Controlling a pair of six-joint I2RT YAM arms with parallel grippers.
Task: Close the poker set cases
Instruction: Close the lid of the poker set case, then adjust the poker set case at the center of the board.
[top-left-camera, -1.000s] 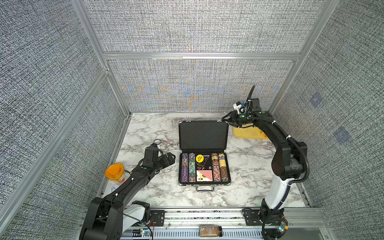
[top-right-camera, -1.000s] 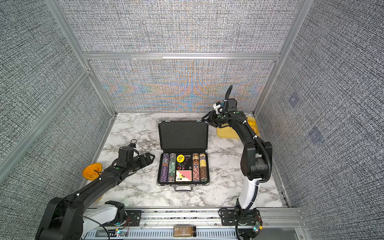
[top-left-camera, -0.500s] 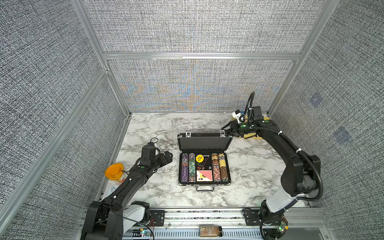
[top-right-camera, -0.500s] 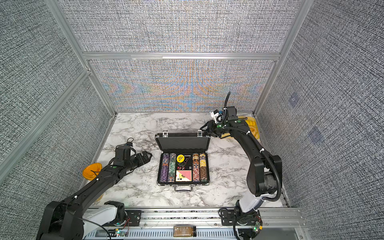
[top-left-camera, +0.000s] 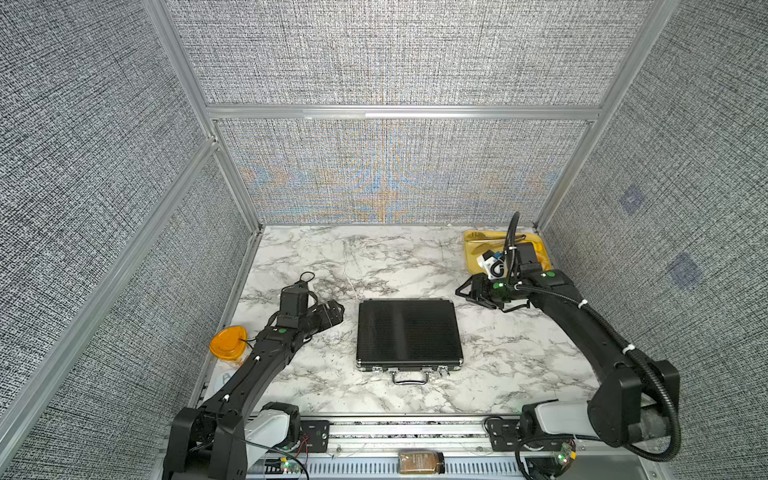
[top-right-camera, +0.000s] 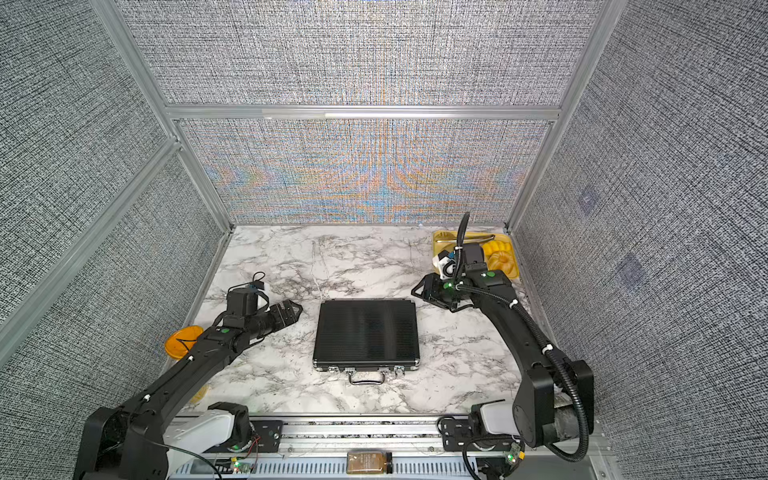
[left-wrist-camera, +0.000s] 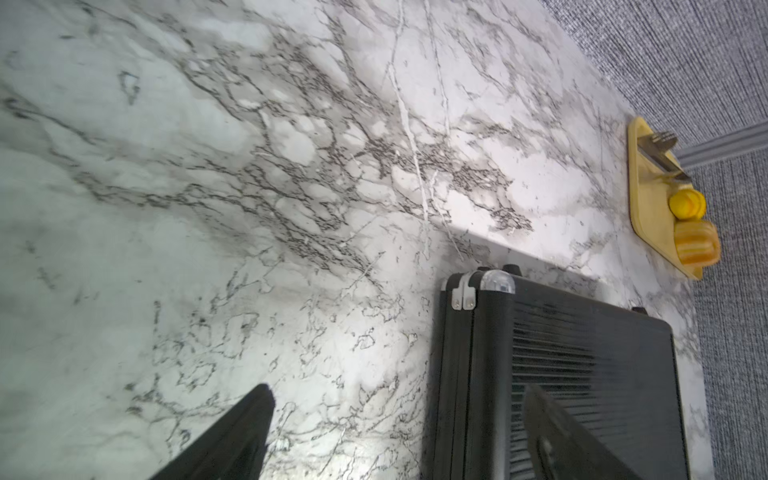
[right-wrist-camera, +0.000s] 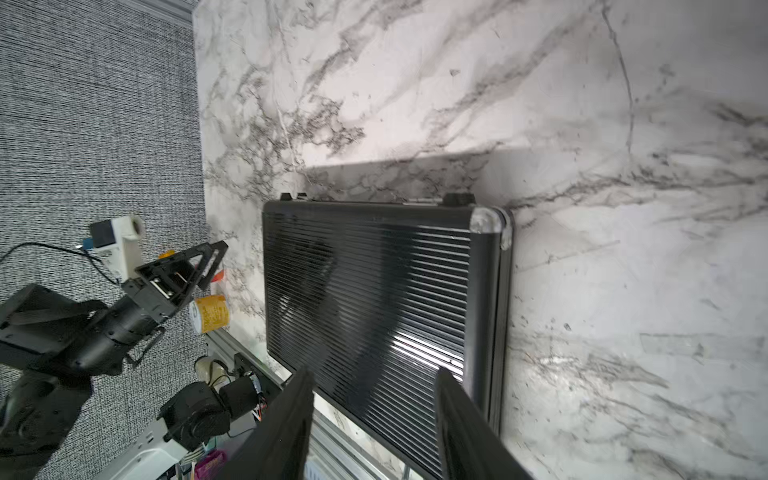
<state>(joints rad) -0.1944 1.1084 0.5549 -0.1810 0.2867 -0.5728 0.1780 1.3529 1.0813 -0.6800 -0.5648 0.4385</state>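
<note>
Lying shut on marble table (top-left-camera: 332, 257), poker case (top-left-camera: 409, 332), left end effector (top-left-camera: 336, 311) spread beside it, right end effector (top-left-camera: 463, 293) spread, empty

The marble table (top-left-camera: 332, 257) carries a closed black case (top-left-camera: 409, 332) at its middle and a yellow tray (top-left-camera: 473, 254) in its far right corner.

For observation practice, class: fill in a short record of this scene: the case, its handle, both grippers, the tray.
case: poker set case, black, ribbed, lid down, flat on the marble table
handle: silver, at the near edge
left gripper: open, beside the case, not touching
right gripper: open, empty, by the case's far right corner
yellow tray: far right table corner
</note>
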